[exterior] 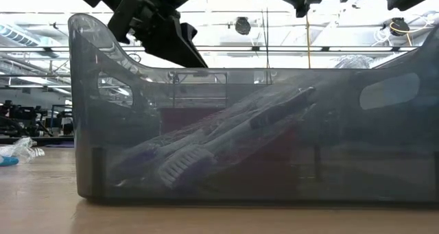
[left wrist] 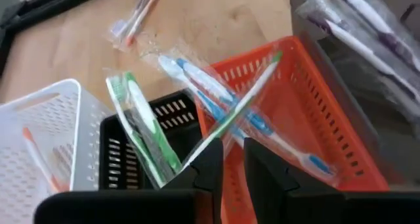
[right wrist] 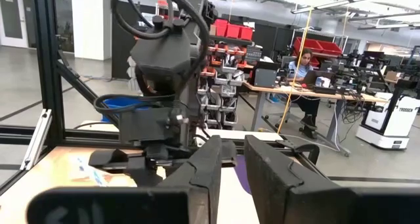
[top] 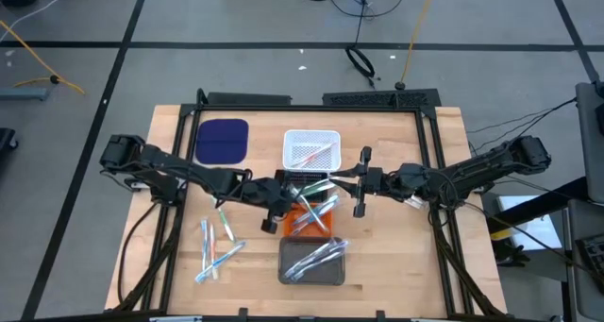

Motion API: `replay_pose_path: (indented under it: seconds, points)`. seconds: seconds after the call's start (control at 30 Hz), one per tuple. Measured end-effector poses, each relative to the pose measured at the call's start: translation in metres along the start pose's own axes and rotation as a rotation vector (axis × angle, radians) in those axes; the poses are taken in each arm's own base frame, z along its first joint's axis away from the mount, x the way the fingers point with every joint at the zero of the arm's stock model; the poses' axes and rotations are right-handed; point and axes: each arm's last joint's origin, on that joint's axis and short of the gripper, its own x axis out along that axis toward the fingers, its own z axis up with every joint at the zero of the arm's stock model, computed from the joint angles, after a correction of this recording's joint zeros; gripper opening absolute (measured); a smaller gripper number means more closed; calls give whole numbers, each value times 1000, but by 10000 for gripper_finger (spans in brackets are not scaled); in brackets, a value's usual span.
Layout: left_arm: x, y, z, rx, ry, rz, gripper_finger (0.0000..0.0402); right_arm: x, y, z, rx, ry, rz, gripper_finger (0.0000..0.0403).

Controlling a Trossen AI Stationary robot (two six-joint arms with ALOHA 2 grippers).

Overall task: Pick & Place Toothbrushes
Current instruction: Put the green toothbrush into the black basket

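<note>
Wrapped toothbrushes lie in several trays. Blue ones (left wrist: 223, 102) and a green-tipped one (left wrist: 252, 89) lean in the orange tray (left wrist: 308, 86). A green one (left wrist: 141, 132) stands slanted in the black tray (left wrist: 174, 109). Red ones (top: 316, 154) lie in the white tray (top: 311, 136), white-and-purple ones (top: 313, 259) in the grey tray (top: 311, 277). Loose ones (top: 215, 246) lie on the table's left. My left gripper (left wrist: 233, 161) hovers over the black and orange trays, pointing down at a slant, open by a narrow gap with nothing in it. My right gripper (right wrist: 233, 161) waits level at mid-table, open by a narrow gap. My left gripper has nothing between its fingers. The lower wrapped end (left wrist: 200, 155) of the green-tipped toothbrush runs up against one finger (left wrist: 210, 168); I cannot tell whether they touch. That toothbrush leans across the orange tray's rim, tip up.
A dark blue rounded pad (top: 222, 140) lies at the table's far left. The grey tray (exterior: 240, 158) fills the low view. The two arms meet nose to nose at mid-table. Bare wood lies at the table's right and near left.
</note>
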Motion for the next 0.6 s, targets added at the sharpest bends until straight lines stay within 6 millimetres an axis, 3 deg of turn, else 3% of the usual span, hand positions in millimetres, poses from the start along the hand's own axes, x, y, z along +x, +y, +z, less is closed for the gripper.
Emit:
replay_pose_path:
  seconds: [0.13, 0.43, 0.6]
  points:
    - [0, -2, 1, -4, -4, 14, 85, 0, 0, 0, 0, 0, 0, 59]
    - [2, -2, 2, -38, -7, 55, 192, 0, 0, 0, 1, 1, 0, 59]
    - [6, -5, 4, -15, -24, 78, 208, 0, 0, 0, 2, 1, 0, 59]
